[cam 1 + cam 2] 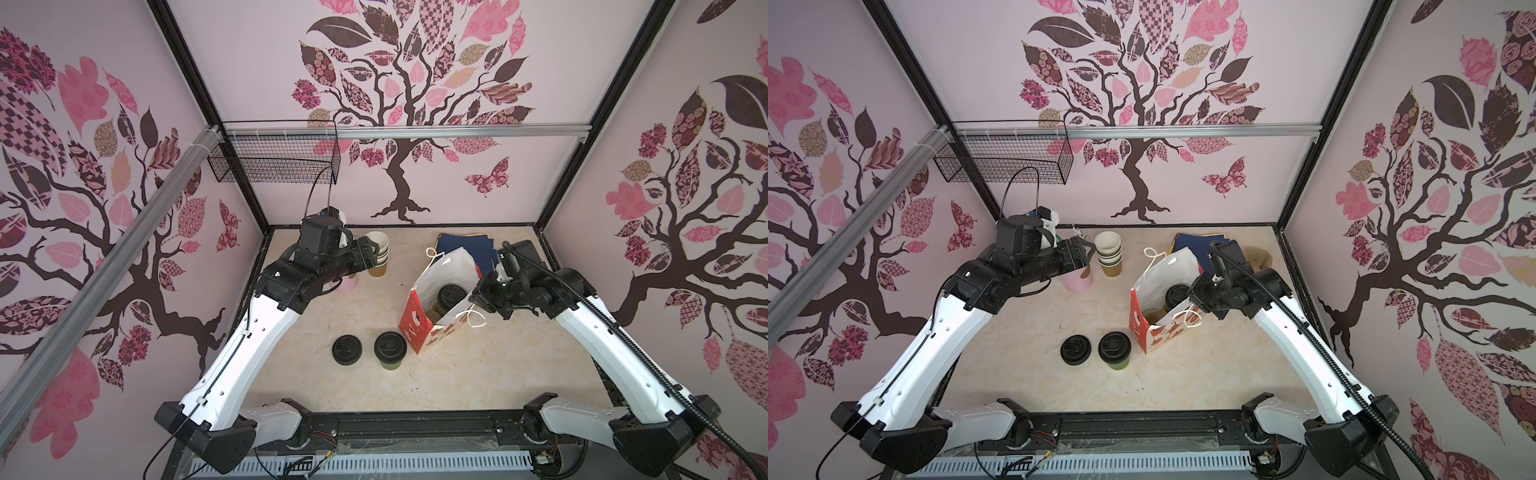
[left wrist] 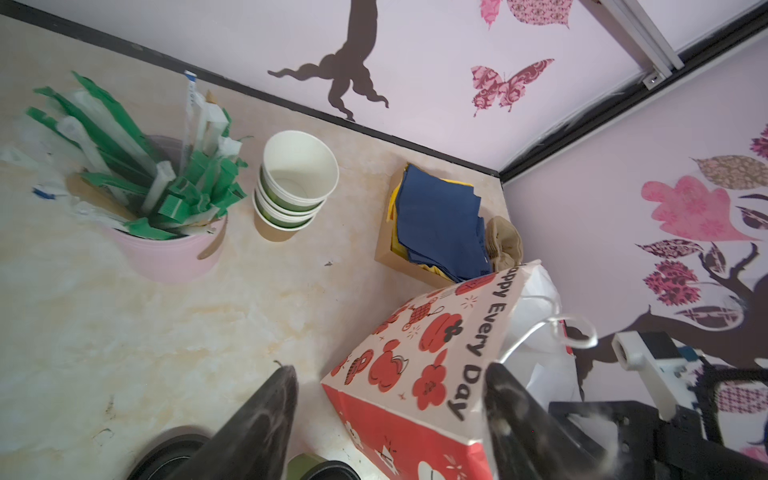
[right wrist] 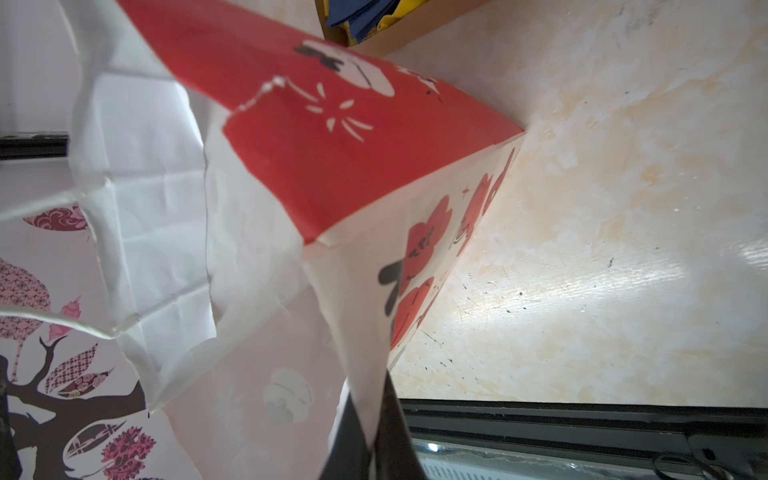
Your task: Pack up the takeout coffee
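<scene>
One takeout coffee cup (image 1: 452, 296) (image 1: 1177, 296), green with a black lid, stands inside the red-and-white paper bag (image 1: 419, 328) (image 1: 1152, 332). Another lidded green cup (image 1: 390, 349) (image 1: 1114, 348) stands on the table in front of the bag; its edge (image 2: 307, 465) shows in the left wrist view. My right gripper (image 1: 478, 294) (image 3: 370, 399) is shut on the bag's white rim (image 3: 357, 332) at its right side. My left gripper (image 1: 373, 252) (image 2: 390, 368) hangs open and holds nothing, up at the back left by the stacked cups.
A squat stack of black lids (image 1: 348, 350) sits left of the free cup. At the back are a stack of lidless cups (image 2: 297, 178), a pink cup of wrapped straws (image 2: 166, 249) and a box of blue napkins (image 2: 440, 224). A wire basket (image 1: 274, 162) hangs on the rear rail.
</scene>
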